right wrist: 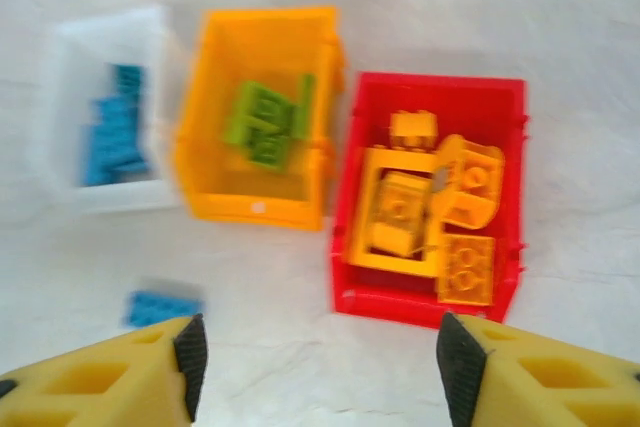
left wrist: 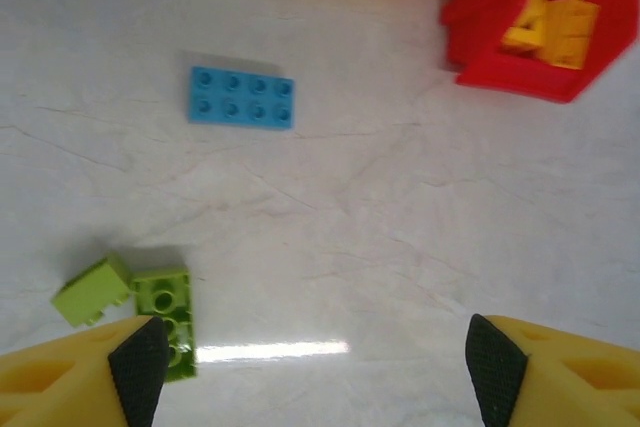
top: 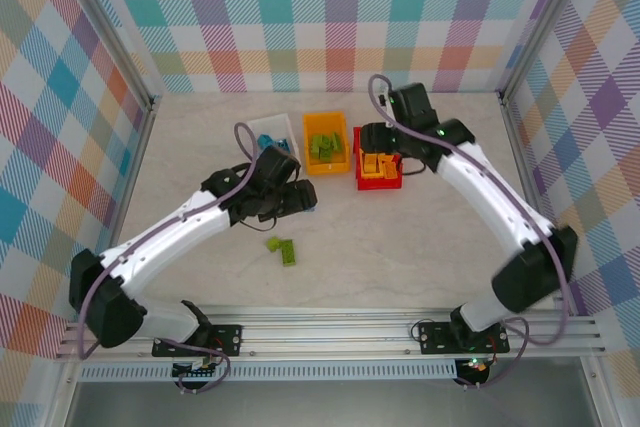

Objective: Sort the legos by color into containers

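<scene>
Plaid walls, marbled worktop (top: 420, 237). White bin (right wrist: 110, 195) holds blues, orange bin (right wrist: 230, 202) greens, red bin (right wrist: 400, 302) yellows, so the sort looks nearly done. Right tool (right wrist: 315, 362) hangs by the red bin's near edge, jaws apart, empty. Left tool (left wrist: 315, 367) is released too, nothing between the pads. Loose on the worktop: blue brick (left wrist: 241, 97) ahead of the left tool, well apart; two green bricks (left wrist: 165, 297) just beside one pad. Next move probably: shift over a green, straddle, close.

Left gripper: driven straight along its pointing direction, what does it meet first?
Likely bare table, between the open jaws of the left gripper; green legos sit just off to one side. Depth unclear.
</scene>
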Controlling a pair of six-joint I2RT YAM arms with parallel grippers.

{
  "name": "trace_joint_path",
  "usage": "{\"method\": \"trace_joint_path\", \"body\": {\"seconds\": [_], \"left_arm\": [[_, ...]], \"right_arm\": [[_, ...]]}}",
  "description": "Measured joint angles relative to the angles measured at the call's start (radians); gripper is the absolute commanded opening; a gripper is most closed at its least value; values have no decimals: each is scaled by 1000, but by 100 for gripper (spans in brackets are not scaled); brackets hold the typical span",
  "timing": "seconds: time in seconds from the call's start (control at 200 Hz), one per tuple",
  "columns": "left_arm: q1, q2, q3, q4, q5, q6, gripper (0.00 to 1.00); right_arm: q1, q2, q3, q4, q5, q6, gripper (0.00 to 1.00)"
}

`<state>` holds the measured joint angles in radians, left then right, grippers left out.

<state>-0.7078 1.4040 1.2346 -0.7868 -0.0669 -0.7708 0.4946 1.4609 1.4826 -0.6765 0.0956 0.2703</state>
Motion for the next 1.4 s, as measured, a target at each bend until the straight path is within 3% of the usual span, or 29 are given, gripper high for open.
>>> {"method": "trace_joint_path", "body": {"seconds": [0.185, 0.395, 0.575, 0.775, 1.12, 1.21, 1.4], "left_arm": [[47, 224, 15, 6, 37, -85, 81], [50, 412, 101, 37, 36, -369, 78], [54, 478, 163, 58, -25, -598, 77], [70, 488, 174, 59, -77, -819, 77], [108, 606, 216, 80, -54, -980, 68], [109, 613, 216, 82, -48, -1003, 60], [110, 633, 217, 82, -38, -1023, 30]], "right_arm": [[39, -214, -253, 74, -214, 10, 72], [61, -391, -471, 69, -342, 33, 73], [61, -499, -507, 70, -372, 55, 73], [61, -510, -509, 64, -385, 64, 72], [61, -510, -509, 58, -385, 68, 72], [61, -510, -511, 58, -385, 71, 72], [61, -509, -520, 56, -385, 82, 71]]}}
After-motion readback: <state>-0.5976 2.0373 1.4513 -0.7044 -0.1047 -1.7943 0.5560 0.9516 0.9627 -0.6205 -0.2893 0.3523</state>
